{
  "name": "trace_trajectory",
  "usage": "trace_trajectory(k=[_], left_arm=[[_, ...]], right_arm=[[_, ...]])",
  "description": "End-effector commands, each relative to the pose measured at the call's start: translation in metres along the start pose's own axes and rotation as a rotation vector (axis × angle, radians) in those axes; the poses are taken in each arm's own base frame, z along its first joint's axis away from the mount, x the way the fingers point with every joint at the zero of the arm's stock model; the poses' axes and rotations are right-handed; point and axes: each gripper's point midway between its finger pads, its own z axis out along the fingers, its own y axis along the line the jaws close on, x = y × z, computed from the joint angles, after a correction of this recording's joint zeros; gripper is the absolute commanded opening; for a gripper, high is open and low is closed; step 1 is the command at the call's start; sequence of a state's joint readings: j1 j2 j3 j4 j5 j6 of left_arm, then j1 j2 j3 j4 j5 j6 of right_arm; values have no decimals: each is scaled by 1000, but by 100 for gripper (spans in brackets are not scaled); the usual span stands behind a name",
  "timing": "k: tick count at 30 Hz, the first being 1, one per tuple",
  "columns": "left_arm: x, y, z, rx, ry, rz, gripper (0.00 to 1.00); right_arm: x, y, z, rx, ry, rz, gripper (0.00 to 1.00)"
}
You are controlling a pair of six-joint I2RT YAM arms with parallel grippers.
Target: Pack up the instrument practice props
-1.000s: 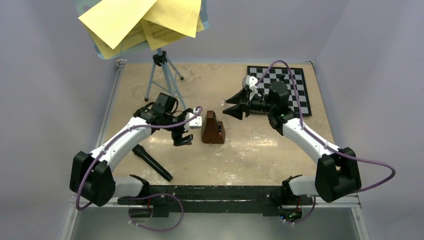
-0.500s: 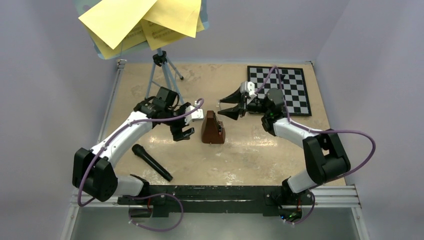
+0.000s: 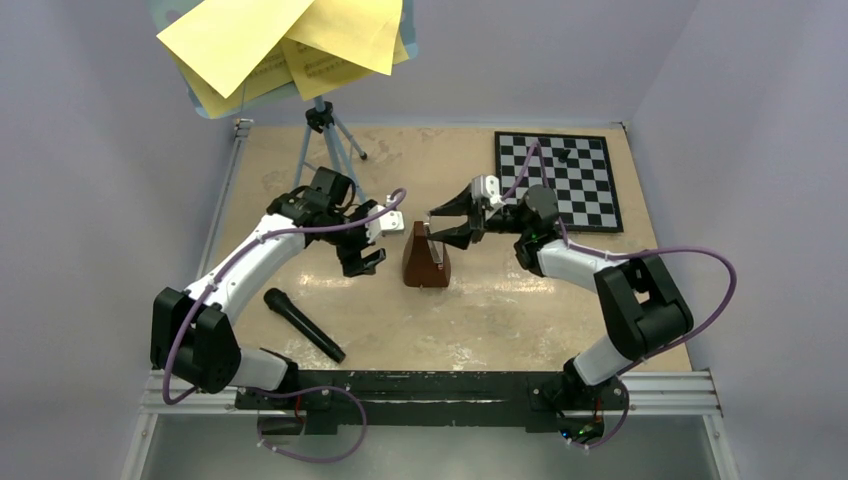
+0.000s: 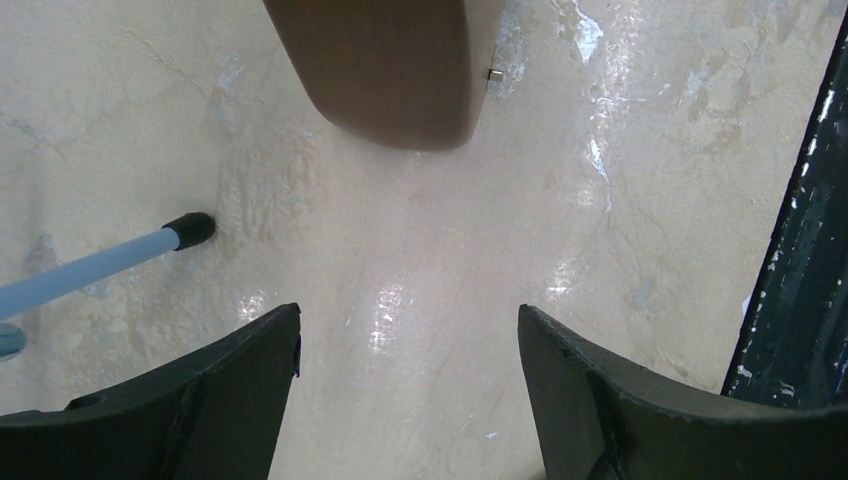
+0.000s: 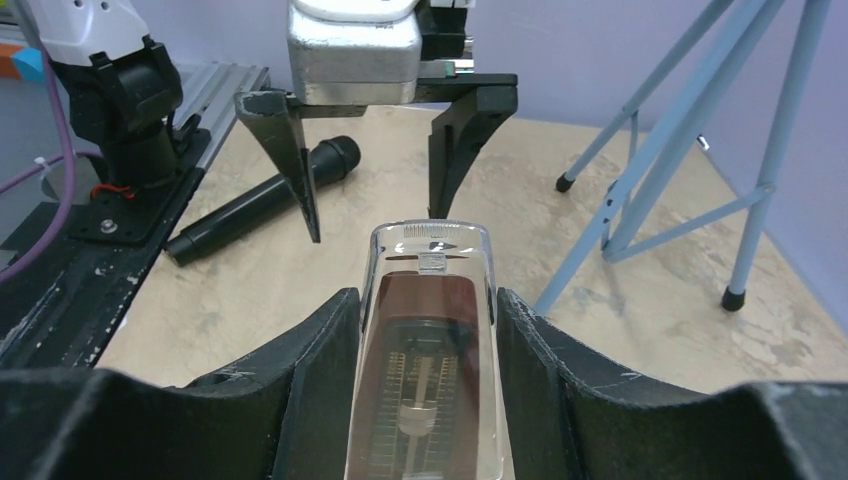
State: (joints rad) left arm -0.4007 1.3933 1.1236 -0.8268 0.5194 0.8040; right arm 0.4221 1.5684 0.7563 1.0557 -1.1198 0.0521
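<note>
Right wrist cam: right gripper (image 5: 425, 300) holding metronome's clear cover between its fingers (image 5: 300, 370). Left gripper (image 4: 408, 325) open, just beside metronome.

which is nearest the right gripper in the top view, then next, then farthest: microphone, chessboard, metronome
From the right gripper:
1. metronome, table centre, just beyond the clear cover in its fingers
2. chessboard, far right corner
3. microphone, near left side
</note>
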Motion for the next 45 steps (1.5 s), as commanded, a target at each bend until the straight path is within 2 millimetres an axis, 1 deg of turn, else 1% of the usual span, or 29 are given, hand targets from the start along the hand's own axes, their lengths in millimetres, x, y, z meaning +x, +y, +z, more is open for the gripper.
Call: trace_trajectory(k=[1,6,9,20,23,24,26,30,34,40,45], left_arm=[[-11,8,-7,-14,-32,33,84],[-9,6,-6,0,-35,14,84],[-8,5,-5,3,-37,8,84],[-10,7,-2,9,-43,-5,84],[-13,10,-2,3,-50,-1,84],[-13,10,-2,4,-51,-1,84],[-14,10,-1,7,-52,0,84],[-13,10,1,15,-51,8,84],[-12,9,3,27,-53,9,84],[-12,8,4,32,-55,7,84],[-11,8,3,29,-54,5,84]], right_arm=[[2,3,3,-6,-5,-22,0],[18,-1,2,9,26,11,0],[23,-1,2,10,34,-7,0],[23,0,1,13,37,18,0],[23,1,-2,40,28,-11,0],[23,-2,-2,57,26,-13,0],[23,-8,-1,86,28,-2,0],[24,-11,4,115,29,-8,0],[24,-11,6,121,27,-6,0],[26,-7,7,114,29,46,0],[23,-19,5,204,15,66,0]])
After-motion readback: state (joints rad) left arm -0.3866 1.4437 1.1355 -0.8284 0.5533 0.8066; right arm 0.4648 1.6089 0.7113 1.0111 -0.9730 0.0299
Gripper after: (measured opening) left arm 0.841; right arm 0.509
